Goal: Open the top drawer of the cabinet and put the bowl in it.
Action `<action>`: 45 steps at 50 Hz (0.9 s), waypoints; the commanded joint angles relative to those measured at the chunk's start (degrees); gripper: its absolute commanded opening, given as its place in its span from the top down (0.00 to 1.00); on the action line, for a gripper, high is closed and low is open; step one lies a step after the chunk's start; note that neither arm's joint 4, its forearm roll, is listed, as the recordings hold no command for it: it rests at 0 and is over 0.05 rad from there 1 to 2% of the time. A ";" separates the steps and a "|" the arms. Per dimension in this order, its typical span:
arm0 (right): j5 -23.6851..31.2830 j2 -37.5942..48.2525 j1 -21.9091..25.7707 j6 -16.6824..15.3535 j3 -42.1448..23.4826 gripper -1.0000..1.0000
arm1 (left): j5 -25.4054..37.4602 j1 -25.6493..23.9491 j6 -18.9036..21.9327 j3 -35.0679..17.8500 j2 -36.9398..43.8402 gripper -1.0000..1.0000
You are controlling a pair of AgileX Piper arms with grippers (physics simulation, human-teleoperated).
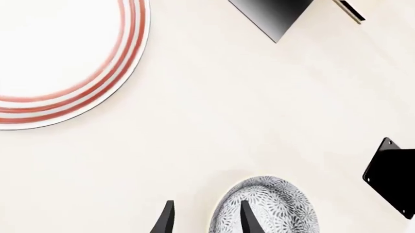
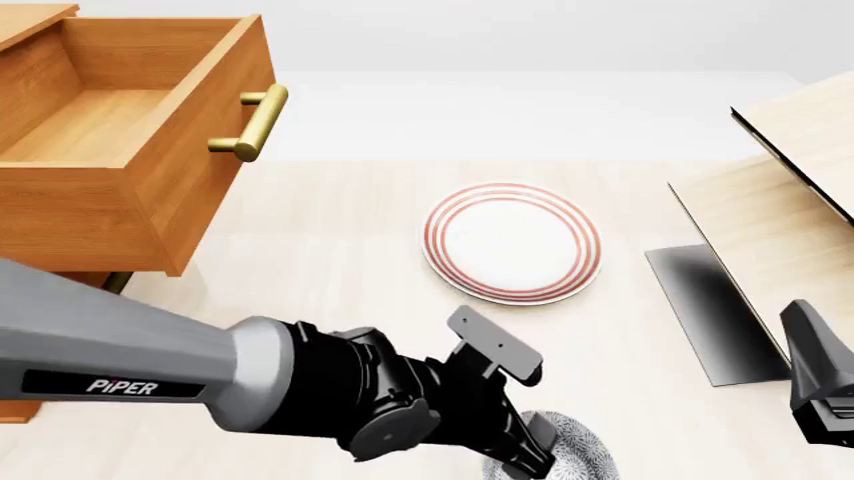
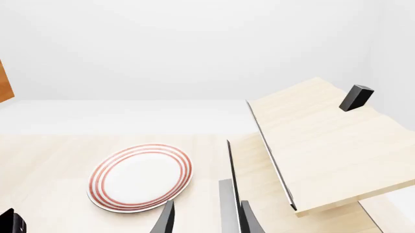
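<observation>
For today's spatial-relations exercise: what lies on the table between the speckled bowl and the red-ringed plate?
Nothing: in the left wrist view, only bare table separates the bowl from the plate.

A pale cream, light-wood table (image 2: 334, 270) fills the scene and meets a plain white-grey backdrop (image 3: 194, 48) with no windows or visible wall detail. On the right stands a pale light-wood box (image 2: 801, 220) with its panels tilted, and a flat dark grey panel beside it. The light is even and soft, and a flat white plate with red rings (image 2: 511, 241) lies near the table's middle.
</observation>
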 commanded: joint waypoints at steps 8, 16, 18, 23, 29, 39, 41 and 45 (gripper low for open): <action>0.06 -0.11 0.00 -0.02 0.05 0.00 | -1.50 -1.20 -1.55 -1.01 3.71 0.00; 0.06 -0.12 0.01 0.00 0.05 0.00 | -2.25 -1.11 -2.00 -0.73 4.20 0.00; 0.06 -0.12 0.00 0.02 0.05 0.00 | -2.66 -1.01 -2.17 -0.48 4.50 0.00; 0.06 -0.10 0.00 -0.01 0.05 0.00 | -2.91 -0.53 -2.06 0.23 3.83 1.00; 0.06 -0.11 0.00 0.01 0.05 0.00 | -2.75 -0.15 -2.03 0.90 2.32 1.00; 0.06 -0.12 0.01 -0.03 0.05 0.00 | -0.94 -0.03 -2.75 0.82 -1.42 1.00; 0.06 -0.11 0.00 -0.03 0.05 0.00 | -0.54 0.17 -2.75 0.79 -1.79 1.00; 0.06 -0.10 0.01 0.00 0.05 0.00 | 0.76 0.58 -3.06 0.47 -2.48 1.00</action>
